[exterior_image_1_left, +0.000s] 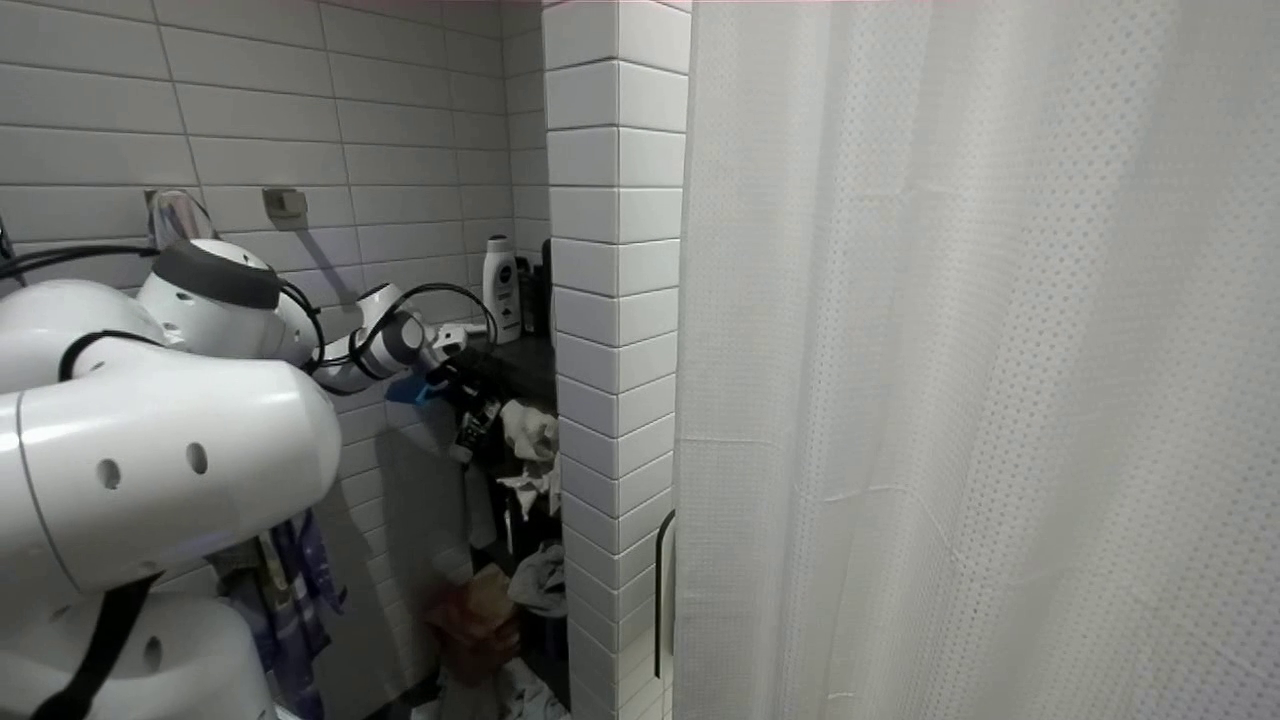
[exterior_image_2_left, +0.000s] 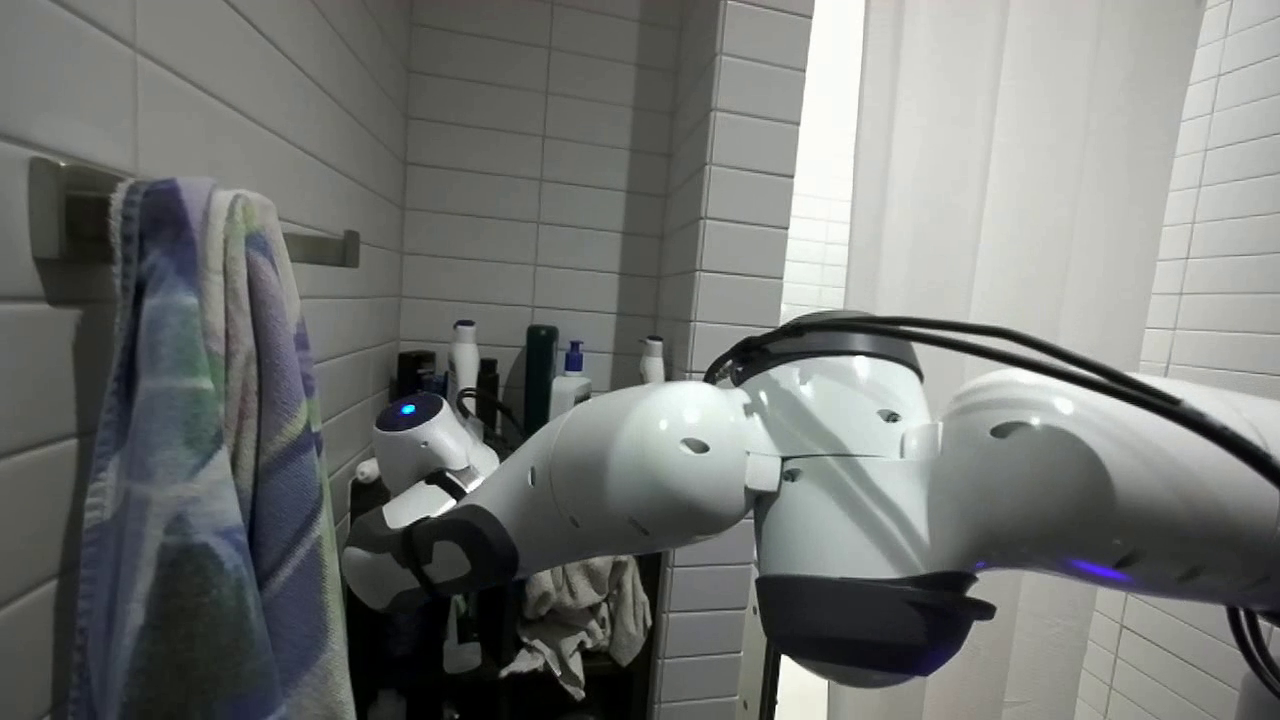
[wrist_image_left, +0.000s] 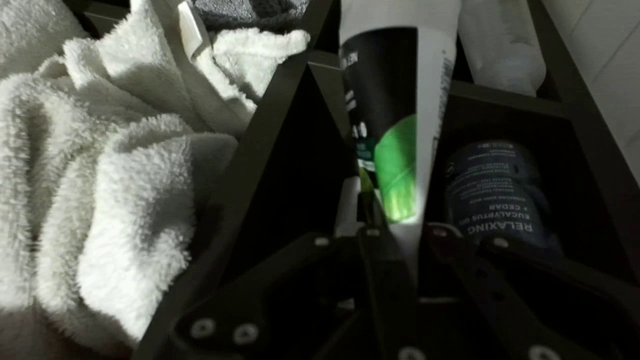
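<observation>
A black, green and white tube (wrist_image_left: 382, 100) fills the upper middle of the wrist view. Its flat narrow end runs down between the fingers of my gripper (wrist_image_left: 406, 227), which is shut on it. In an exterior view the dark gripper (exterior_image_1_left: 465, 378) is at the shelf unit, with the tube (exterior_image_1_left: 478, 428) hanging tilted below it. A dark blue bottle (wrist_image_left: 492, 195) with pale lettering lies right of the tube, in a dark compartment. Cream towels (wrist_image_left: 140, 190) are bunched to the left. The forearm hides the gripper in the remaining exterior view.
A translucent bottle (wrist_image_left: 505, 55) lies in the far compartment. Several bottles, among them a white bottle (exterior_image_1_left: 502, 290), stand on the shelf top. A tiled pillar (exterior_image_1_left: 618, 330) and white curtain (exterior_image_1_left: 960, 350) flank the unit. A patterned towel (exterior_image_2_left: 210, 450) hangs from the wall rail.
</observation>
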